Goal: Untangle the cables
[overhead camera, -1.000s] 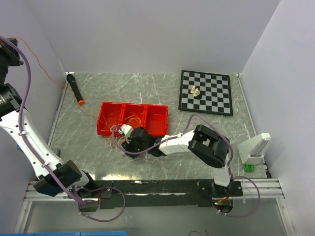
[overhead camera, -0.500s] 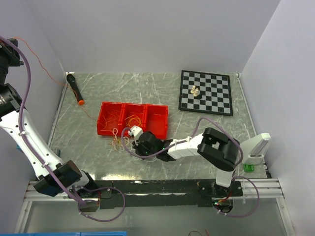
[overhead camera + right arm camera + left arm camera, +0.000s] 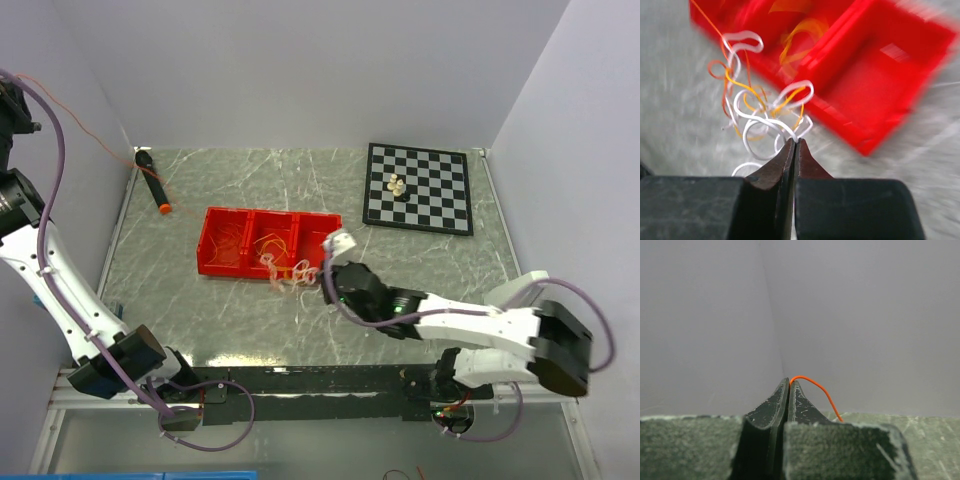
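Left end effector (image 3: 791, 382) is clamped on one orange cable (image 3: 812, 382), held high at the far left. It sits at the very edge of the top view, partly visible, so the wrist camera shows the grip more clearly.

Right end effector (image 3: 795, 145) is pinched shut on a white cable (image 3: 782, 129) at the edge of the cables (image 3: 290, 270). That is a loose clump of white, orange and yellow loops just off the near edge of the bin (image 3: 270, 213), about mid-desk (image 3: 250, 330). More strands lie in the bin's left and middle compartments. The right wrist view is blurred, so I can't tell whether the clump is fully off the desk.

Step in hand, as I read it: draw white out of the clump while orange is anchored.

How to do it well:
- Left holds steady as the anchor, with no slack dumped into the clump.
- Right pulls slow and low, to the near right, away from the bin.
- Watch the white loops around yellow and orange. If they cinch rather than slide, stop, back off and regrip closer to the crossing.
- Thin cable can slip out of shut jaws, so no jerks.
- Risk: the whole clump comes along, or strands snag the bin wall and drag the bin.
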{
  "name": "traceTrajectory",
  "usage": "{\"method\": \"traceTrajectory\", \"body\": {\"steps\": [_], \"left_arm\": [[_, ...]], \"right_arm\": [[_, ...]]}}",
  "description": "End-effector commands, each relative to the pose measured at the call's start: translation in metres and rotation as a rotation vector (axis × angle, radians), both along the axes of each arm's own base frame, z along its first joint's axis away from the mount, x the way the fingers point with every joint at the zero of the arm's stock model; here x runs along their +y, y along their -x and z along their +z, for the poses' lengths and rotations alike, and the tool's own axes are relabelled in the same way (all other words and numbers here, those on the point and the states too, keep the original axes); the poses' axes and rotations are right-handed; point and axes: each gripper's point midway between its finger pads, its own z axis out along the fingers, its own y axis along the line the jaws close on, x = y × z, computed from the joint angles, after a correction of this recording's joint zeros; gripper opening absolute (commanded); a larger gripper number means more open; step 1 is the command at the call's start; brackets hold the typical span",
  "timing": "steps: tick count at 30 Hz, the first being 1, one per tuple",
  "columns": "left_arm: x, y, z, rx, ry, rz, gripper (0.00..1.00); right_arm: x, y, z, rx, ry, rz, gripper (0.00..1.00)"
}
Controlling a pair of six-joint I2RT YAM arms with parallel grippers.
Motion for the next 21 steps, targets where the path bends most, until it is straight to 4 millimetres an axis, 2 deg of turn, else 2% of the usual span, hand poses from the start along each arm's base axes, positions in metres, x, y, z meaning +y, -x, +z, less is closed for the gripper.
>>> {"method": "traceTrajectory", "body": {"steps": [1, 3, 5, 9, 12, 16, 21], "left_arm": [[0.016, 0.013, 0.011, -0.018, -0.059, 0.12, 0.01], [0.034, 0.014, 0.008, -0.007, -0.08, 0.196, 0.01], [0.052, 0.018, 0.007, -0.006, -0.074, 0.25, 0.01], [0.092, 0.03, 0.008, -0.029, 0.017, 0.304, 0.01], [0.118, 0.039, 0.021, -0.05, 0.046, 0.328, 0.01], [0.129, 0.043, 0.038, -0.076, 0.03, 0.344, 0.01], [0.117, 0.05, 0.059, -0.129, -0.023, 0.336, 0.01]], "right_arm": [[-0.066, -0.025, 0.048, -0.124, 0.009, -0.274, 0.0], [-0.092, -0.031, 0.064, -0.144, -0.004, -0.341, 0.0], [-0.112, -0.031, 0.071, -0.145, -0.003, -0.368, 0.0], [-0.146, -0.03, 0.067, -0.133, 0.055, -0.444, 0.0], [-0.168, -0.03, 0.053, -0.091, 0.119, -0.507, 0.0], [-0.207, -0.03, 0.035, -0.02, 0.199, -0.684, 0.0], [-0.254, -0.026, 0.028, 0.037, 0.22, -0.909, 0.0]]}}
